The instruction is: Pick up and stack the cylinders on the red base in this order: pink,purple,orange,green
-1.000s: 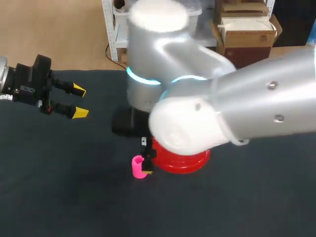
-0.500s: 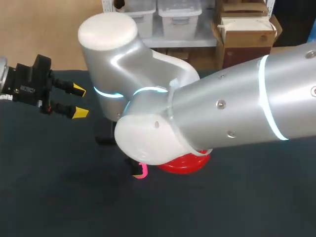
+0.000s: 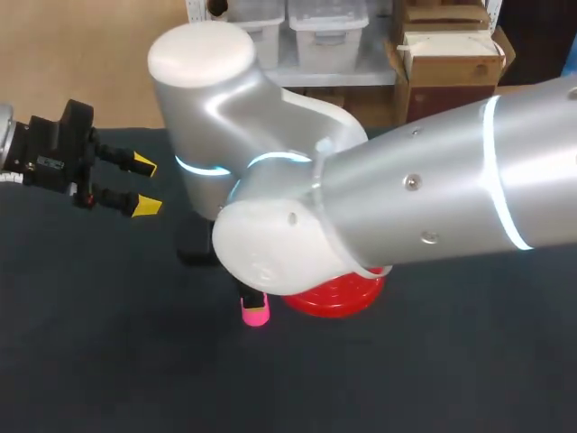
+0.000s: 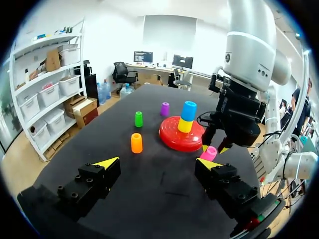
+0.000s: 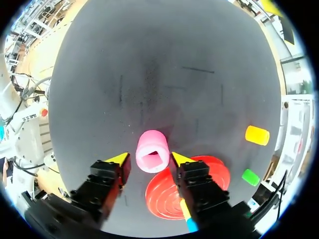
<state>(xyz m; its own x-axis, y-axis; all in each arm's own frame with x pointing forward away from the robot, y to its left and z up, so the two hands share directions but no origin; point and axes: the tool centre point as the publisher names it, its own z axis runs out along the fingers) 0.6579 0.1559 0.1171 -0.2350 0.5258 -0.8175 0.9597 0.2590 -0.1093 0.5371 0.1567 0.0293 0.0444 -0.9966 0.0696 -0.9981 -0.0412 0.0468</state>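
Right wrist view: right gripper [image 5: 148, 158] narrowly spread astride the pink cylinder [image 5: 152, 152], not yet pinching. Open end up on the dark matte tabletop [image 3: 108, 361], just left of the red base [image 5: 164, 194]. Left gripper [image 3: 143, 185] wide apart at far left, holding nothing. Could skid or tip if squeezed off-centre, being a smooth, hollow plastic tube. Might clip the glossy, ridged disc on closing, so near.

Blue cylinder [image 4: 189, 110] atop yellow cylinder [image 4: 185, 126]; dark table [image 3: 90, 361].
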